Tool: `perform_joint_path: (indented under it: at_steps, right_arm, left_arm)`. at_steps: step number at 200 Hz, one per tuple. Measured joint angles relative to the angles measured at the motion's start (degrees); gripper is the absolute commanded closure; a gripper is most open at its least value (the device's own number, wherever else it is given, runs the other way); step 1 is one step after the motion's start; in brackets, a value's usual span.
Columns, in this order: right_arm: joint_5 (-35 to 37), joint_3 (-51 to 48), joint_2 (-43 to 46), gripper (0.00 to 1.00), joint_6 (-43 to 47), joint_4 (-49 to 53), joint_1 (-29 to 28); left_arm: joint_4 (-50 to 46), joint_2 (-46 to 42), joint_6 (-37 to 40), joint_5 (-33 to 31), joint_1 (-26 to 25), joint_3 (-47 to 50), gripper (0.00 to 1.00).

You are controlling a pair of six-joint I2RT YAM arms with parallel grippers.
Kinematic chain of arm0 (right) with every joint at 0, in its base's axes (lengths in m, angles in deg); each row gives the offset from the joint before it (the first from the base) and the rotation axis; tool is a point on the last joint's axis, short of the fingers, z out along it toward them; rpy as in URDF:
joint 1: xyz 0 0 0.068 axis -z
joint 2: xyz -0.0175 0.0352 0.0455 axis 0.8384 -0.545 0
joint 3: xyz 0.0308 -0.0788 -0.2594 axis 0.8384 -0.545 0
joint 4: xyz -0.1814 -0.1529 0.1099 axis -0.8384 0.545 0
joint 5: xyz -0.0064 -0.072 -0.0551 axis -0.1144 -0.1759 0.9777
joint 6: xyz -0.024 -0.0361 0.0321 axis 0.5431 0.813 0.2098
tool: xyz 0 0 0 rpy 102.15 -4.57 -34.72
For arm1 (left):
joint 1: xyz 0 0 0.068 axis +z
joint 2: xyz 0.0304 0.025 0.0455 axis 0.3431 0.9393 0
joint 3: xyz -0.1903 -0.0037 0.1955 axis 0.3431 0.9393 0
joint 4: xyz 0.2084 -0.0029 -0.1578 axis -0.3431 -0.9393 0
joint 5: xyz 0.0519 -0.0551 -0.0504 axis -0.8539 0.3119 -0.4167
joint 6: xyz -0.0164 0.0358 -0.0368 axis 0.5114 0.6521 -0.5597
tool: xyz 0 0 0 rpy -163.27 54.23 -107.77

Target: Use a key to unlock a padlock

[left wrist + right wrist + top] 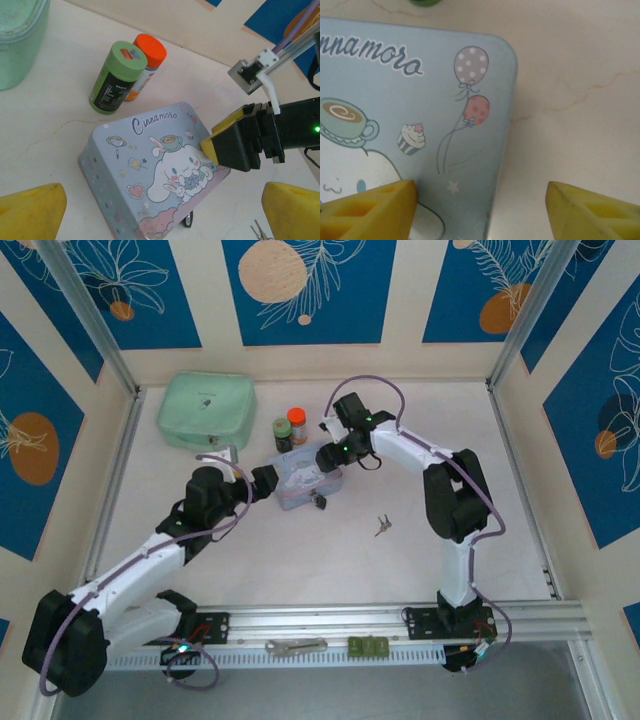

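Padlock (pixel 319 502) lies on the table just beside the cartoon tin (pixel 298 482), at its 5 o'clock edge. Key (pixel 382 526) lies apart from it, at the padlock's 4 o'clock. My right gripper (pixel 480 210) straddles the tin's 2 o'clock corner, fingers apart, gripping nothing. My left gripper (pixel 162 207) sits at the tin's 9 o'clock, fingers apart, empty.

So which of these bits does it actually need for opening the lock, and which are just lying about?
For the job:
- padlock, at the light-blue tin's near edge
- key, on the table to its right

Just lying about:
- light-blue tin
- green pouch
- green-capped bottle
- orange-capped bottle
- flat silver tool
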Motion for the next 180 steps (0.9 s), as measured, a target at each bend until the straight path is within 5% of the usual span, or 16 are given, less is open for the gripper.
perform_joint_path:
  at_steps: [84, 180]
  right_arm:
    - [5.0, -26.0, 22.6, 0.22, -18.0, 7.0, 1.5]
    - [7.8, -33.5, 19.7, 0.39, -28.9, 6.7, 2.9]
  left_arm:
    - [1.3, 3.4, -0.3, 0.7, -5.7, 0.0, 0.00]
    - [6.5, 11.6, -1.6, 0.7, -11.7, -3.3, 0.01]
